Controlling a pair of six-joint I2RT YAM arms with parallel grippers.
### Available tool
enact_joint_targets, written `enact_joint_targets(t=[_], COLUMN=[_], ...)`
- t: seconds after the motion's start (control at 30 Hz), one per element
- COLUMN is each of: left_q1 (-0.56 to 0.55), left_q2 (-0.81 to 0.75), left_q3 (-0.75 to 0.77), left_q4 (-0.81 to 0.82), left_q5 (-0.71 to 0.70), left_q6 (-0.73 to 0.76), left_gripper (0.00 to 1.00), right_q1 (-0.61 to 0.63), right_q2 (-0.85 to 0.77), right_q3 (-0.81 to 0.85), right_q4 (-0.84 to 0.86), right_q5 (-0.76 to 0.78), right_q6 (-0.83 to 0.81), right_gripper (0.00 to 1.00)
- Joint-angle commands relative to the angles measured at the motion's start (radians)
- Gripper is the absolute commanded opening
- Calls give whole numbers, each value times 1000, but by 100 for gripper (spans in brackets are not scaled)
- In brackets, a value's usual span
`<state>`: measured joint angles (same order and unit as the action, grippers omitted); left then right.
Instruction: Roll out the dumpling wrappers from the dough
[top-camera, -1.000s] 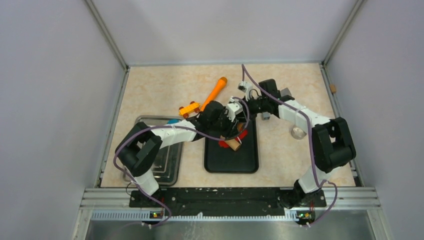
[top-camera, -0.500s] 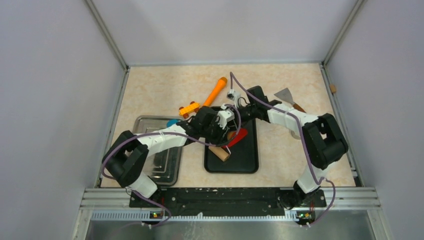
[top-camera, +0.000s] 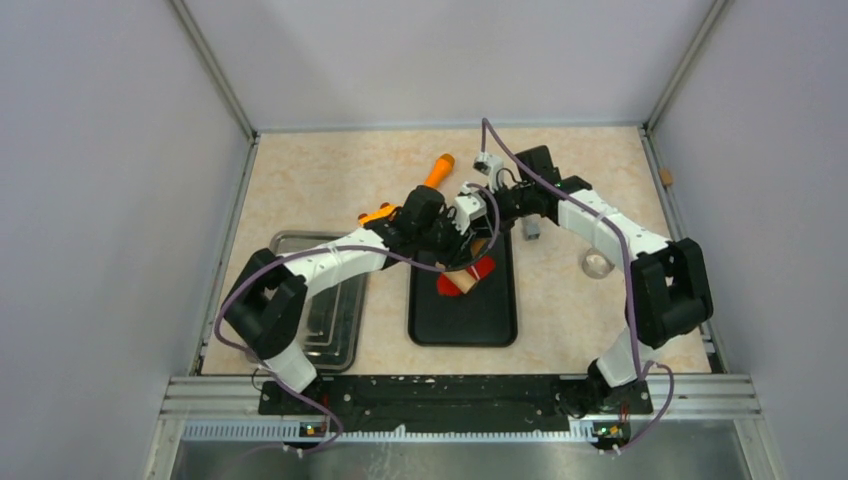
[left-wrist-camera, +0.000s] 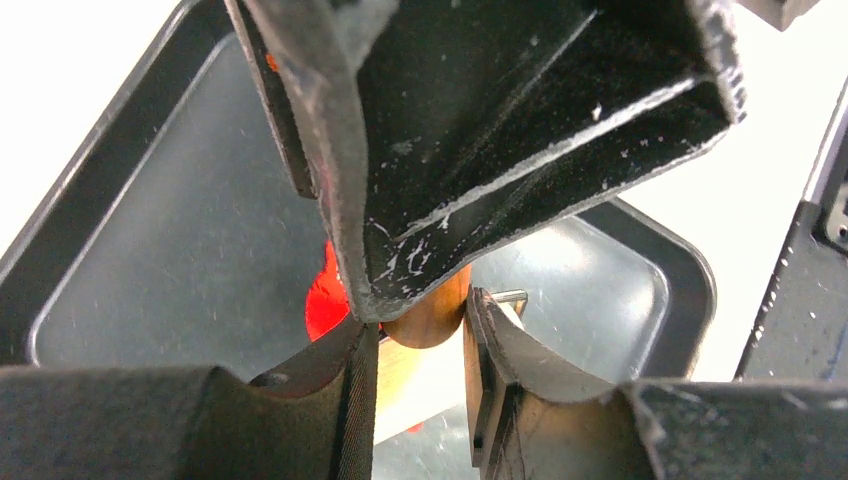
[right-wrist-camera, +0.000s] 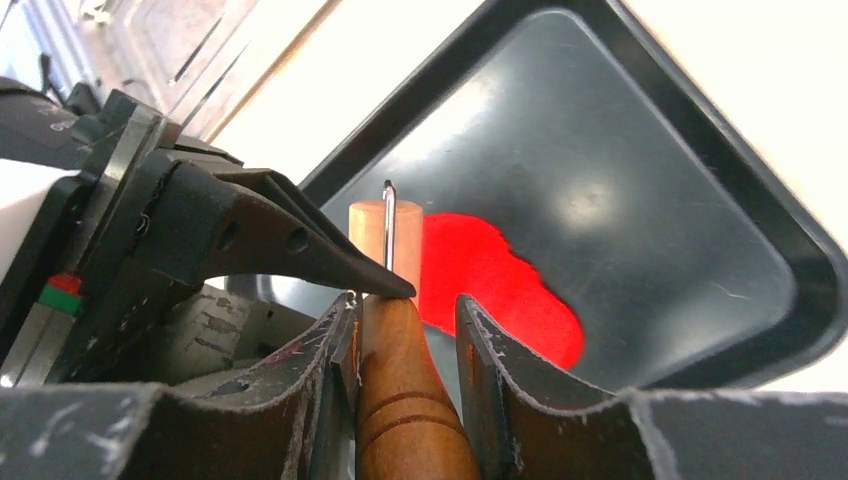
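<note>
The dough is a flat red sheet on the black tray; it also shows in the right wrist view and the left wrist view. A wooden rolling pin lies on it, its pale roller over the sheet. My left gripper is shut on the pin's brown handle. My right gripper is shut on the same handle from the far side. The two grippers meet tip to tip; the left gripper shows in the right wrist view.
A steel tray sits left of the black tray. An orange-handled tool and a yellow toy lie behind. A grey piece shows under the right arm, and a clear round object lies at the right.
Both grippers have moved the rolling pin away from the near left of the tray toward the far right, back over the red dough. The right arm again covers the scraper.
</note>
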<state>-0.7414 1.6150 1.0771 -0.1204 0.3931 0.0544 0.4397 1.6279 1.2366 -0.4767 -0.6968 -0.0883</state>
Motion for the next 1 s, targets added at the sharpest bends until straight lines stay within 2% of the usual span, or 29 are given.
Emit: enact_joint_targets(t=[0.0, 0.17, 0.3, 0.5, 0.77, 0.97], left_q1=[35, 61, 100, 113, 113, 112], left_q2=[83, 192, 244, 187, 80, 3], left_q3=[129, 206, 178, 66, -108, -181], left_q4=[53, 62, 88, 48, 41, 39], left_q5=[91, 144, 149, 151, 138, 134], left_q6=[-96, -113, -154, -105, -87, -90], left_gripper=[0, 0, 0, 0, 0, 0], right_q1=[-18, -24, -23, 7, 78, 112], right_q2=[58, 111, 196, 240, 218, 186], right_q3=[50, 54, 49, -11, -140, -178], right_q4=[-27, 5, 18, 75, 142, 145], right_q5=[192, 232, 242, 241, 224, 210], right_q6=[-159, -169, -177, -173, -137, -95], right_gripper=[0, 0, 0, 0, 0, 0])
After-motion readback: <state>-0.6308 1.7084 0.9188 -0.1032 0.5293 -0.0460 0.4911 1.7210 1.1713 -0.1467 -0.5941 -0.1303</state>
